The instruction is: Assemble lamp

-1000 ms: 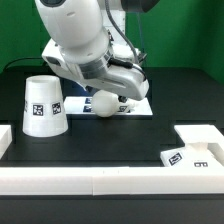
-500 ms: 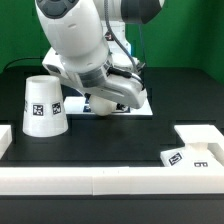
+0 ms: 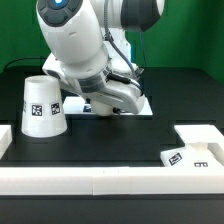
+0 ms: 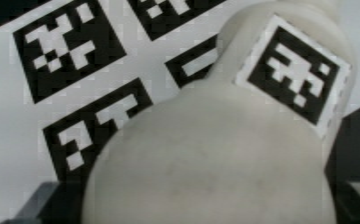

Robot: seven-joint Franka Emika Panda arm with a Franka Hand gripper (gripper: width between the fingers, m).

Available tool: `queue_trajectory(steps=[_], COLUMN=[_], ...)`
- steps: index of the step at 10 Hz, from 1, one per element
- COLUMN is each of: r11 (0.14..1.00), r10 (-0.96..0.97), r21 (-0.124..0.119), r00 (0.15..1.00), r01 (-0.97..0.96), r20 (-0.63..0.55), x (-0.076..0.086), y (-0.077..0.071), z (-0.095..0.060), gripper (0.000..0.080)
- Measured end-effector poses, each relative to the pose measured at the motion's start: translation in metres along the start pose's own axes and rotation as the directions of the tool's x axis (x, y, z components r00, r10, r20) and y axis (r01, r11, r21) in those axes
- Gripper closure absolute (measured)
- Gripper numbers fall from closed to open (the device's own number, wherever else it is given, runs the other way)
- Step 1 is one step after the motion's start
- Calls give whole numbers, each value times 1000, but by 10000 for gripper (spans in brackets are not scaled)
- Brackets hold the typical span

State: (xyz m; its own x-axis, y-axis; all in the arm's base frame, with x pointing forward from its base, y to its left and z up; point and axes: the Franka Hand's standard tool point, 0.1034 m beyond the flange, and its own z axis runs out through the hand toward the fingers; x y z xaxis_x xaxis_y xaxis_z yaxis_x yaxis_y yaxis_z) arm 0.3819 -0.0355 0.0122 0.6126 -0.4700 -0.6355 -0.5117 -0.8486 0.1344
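The lamp's round bulb lies on its side on the marker board, and the tagged neck points away from me. It fills the wrist view. My gripper is closed on the bulb, with one dark finger close against each side of it. In the exterior view the gripper partly hides the bulb. The tapered shade stands mouth down at the exterior view's left. The flat square base lies at the front right.
The marker board lies under the arm at the table's middle. A white rail runs along the front edge, with a raised white block at the right and a short block at the left.
The gripper has come down over the bulb. The bulb showed below the hand one second ago and is now partly covered by it. The shade has moved slightly to the left, and the base has not moved.
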Motion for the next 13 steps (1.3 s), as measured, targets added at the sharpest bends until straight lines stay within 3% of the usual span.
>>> queue_trajectory(steps=[3, 4, 6, 7, 8, 11, 12, 13], r11=[1000, 999, 995, 992, 989, 989, 975, 946], r10=[-28, -45, -97, -120, -143, -142, -216, -320], r21=[-5, -10, -19, -24, -28, -31, -64, -63], r00=[1000, 999, 995, 993, 990, 990, 976, 946], r01=[28, 45, 98, 120, 143, 142, 214, 317], r20=[-5, 0, 10, 5, -8, -3, -23, -47], x=[-5, -13, -33, -37, -37, -35, -32, -32], y=[-14, -23, -52, -66, -77, -72, -76, -91], z=[-16, -29, -71, -84, -86, -83, -92, -117], gripper=[226, 226, 225, 225, 225, 225, 225, 225])
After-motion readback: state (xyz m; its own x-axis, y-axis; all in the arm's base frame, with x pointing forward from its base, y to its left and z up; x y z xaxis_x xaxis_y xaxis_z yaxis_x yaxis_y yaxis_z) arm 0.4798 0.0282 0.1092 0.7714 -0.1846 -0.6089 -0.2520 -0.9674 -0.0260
